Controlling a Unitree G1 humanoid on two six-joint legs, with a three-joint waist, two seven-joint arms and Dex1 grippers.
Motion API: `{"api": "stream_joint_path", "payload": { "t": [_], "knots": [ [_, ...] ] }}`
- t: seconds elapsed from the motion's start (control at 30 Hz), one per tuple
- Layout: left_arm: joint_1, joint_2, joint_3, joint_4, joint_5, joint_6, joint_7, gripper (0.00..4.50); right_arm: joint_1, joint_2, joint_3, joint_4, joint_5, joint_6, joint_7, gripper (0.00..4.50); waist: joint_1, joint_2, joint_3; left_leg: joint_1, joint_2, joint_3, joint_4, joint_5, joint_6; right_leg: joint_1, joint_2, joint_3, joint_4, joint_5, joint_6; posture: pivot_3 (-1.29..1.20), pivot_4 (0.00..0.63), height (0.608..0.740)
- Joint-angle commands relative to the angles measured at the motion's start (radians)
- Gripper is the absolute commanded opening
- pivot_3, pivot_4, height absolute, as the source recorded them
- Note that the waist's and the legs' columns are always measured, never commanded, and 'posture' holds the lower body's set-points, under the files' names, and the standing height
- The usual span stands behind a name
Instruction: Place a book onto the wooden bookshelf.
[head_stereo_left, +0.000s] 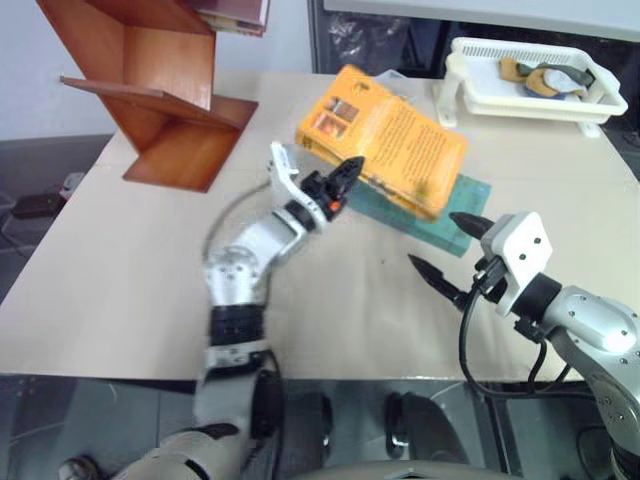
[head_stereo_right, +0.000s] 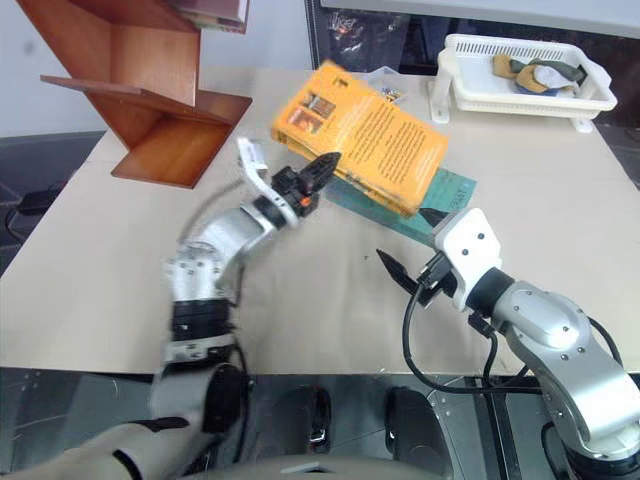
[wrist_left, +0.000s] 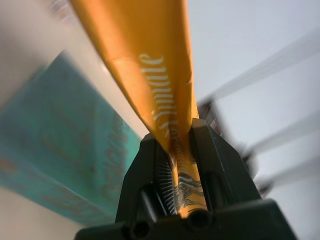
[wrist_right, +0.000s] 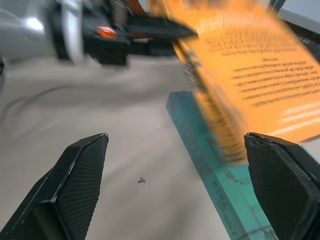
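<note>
The thick orange-yellow book (head_stereo_left: 385, 135) hangs tilted above the table, one long edge lifted. My left gripper (head_stereo_left: 345, 180) is shut on its near edge; the left wrist view shows the yellow spine (wrist_left: 165, 95) pinched between both black fingers. Under the book lies a thin teal-blue book (head_stereo_left: 440, 215), flat on the table. The wooden bookshelf (head_stereo_left: 150, 90), reddish-brown with slanted boards, stands at the far left of the table. My right gripper (head_stereo_left: 450, 250) is open near the front right, its fingertips wide apart beside the teal book, holding nothing.
A white plastic tray (head_stereo_left: 470, 60) with small items stands at the far right corner. Another book (head_stereo_left: 235, 15) rests on the shelf's upper board. Bare beige tabletop (head_stereo_left: 120, 270) lies between the shelf and my arms.
</note>
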Motion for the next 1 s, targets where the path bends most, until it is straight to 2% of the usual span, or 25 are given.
{"api": "stream_joint_path", "payload": {
  "t": [0.03, 0.13, 0.2, 0.33, 0.43, 0.5, 0.6, 0.73, 0.83, 0.93, 1.0],
  "knots": [
    [-0.053, 0.218, -0.085, -0.165, 0.165, -0.014, -0.333, 0.27, -0.029, 0.014, 0.019, 0.009, -0.015, -0.056, 0.002, 4.50, 0.002, 0.000, 0.000, 0.000, 0.000, 0.000, 0.000, 0.000, 0.000, 0.000, 0.000, 0.000, 0.000, 0.000, 0.000, 0.00, 0.150, 0.740],
    [-0.049, 0.491, -0.189, -0.238, 0.469, -0.245, -0.673, 0.27, -0.044, 0.033, 0.036, 0.037, -0.016, -0.088, 0.013, 4.50, -0.002, 0.002, 0.002, -0.001, 0.000, 0.001, 0.000, 0.001, -0.001, -0.002, 0.000, 0.000, 0.000, -0.002, -0.003, 0.00, 0.150, 0.740],
    [-0.068, 0.622, -0.232, -0.172, 0.715, -0.504, -0.792, 0.27, -0.047, 0.045, 0.040, 0.052, -0.005, -0.113, 0.032, 4.50, 0.004, 0.005, 0.002, -0.001, 0.000, 0.003, -0.001, 0.000, -0.002, -0.002, -0.001, 0.000, 0.000, -0.002, -0.004, 0.00, 0.150, 0.740],
    [-0.157, 0.761, -0.228, 0.057, 0.999, -0.944, -0.957, 0.27, -0.044, 0.046, 0.051, 0.074, -0.003, -0.160, 0.072, 4.50, 0.012, 0.006, 0.003, -0.002, 0.000, 0.007, -0.002, 0.000, -0.002, -0.002, -0.001, -0.001, -0.003, -0.002, -0.005, 0.00, 0.150, 0.740],
    [-0.286, 0.848, -0.220, 0.275, 1.119, -1.210, -1.071, 0.27, -0.063, 0.056, 0.048, 0.096, 0.029, -0.179, 0.104, 4.50, 0.009, 0.004, 0.004, -0.004, 0.001, 0.007, -0.002, 0.000, -0.001, -0.003, -0.001, -0.001, -0.004, -0.002, -0.004, 0.00, 0.150, 0.740],
    [-0.412, 0.915, -0.254, 0.442, 1.211, -1.348, -1.153, 0.27, -0.132, 0.071, 0.037, 0.128, 0.064, -0.183, 0.122, 4.50, 0.008, 0.003, 0.005, -0.005, 0.001, 0.009, -0.002, 0.000, -0.001, -0.003, 0.000, -0.001, -0.005, -0.002, -0.004, 0.00, 0.150, 0.740],
    [-0.602, 0.968, -0.326, 0.695, 1.369, -1.465, -1.201, 0.27, -0.272, 0.097, 0.031, 0.181, 0.125, -0.185, 0.155, 4.50, 0.003, 0.002, 0.007, -0.006, 0.001, 0.012, -0.002, 0.000, 0.000, -0.006, 0.000, 0.001, -0.005, -0.003, -0.001, 0.00, 0.150, 0.740],
    [-0.762, 0.969, -0.395, 0.893, 1.508, -1.530, -1.222, 0.27, -0.364, 0.101, 0.039, 0.217, 0.155, -0.175, 0.175, 4.50, 0.015, 0.002, 0.008, -0.004, 0.001, 0.013, -0.002, -0.002, 0.003, -0.008, 0.000, 0.003, 0.001, -0.002, 0.003, 0.00, 0.150, 0.740],
    [-0.871, 0.985, -0.470, 1.008, 1.663, -1.541, -1.178, 0.27, -0.406, 0.116, 0.050, 0.234, 0.161, -0.180, 0.168, 4.50, 0.016, -0.001, 0.010, -0.008, 0.001, 0.011, 0.000, -0.002, 0.003, -0.009, 0.000, 0.001, 0.002, -0.002, 0.003, 0.00, 0.150, 0.740],
    [-0.933, 0.959, -0.513, 1.107, 1.753, -1.558, -1.101, 0.27, -0.435, 0.136, 0.071, 0.248, 0.145, -0.195, 0.159, 4.50, 0.009, -0.002, 0.009, -0.016, 0.001, 0.012, 0.004, -0.002, 0.003, -0.017, -0.001, 0.002, 0.003, -0.002, 0.003, 0.00, 0.150, 0.740],
    [-0.961, 0.940, -0.563, 1.166, 1.844, -1.563, -0.990, 0.27, -0.468, 0.158, 0.087, 0.261, 0.134, -0.201, 0.148, 4.50, 0.008, -0.002, 0.009, -0.017, 0.001, 0.012, 0.005, -0.002, 0.003, -0.018, -0.001, 0.001, 0.004, -0.002, 0.003, 0.00, 0.150, 0.740]
  ]
}}
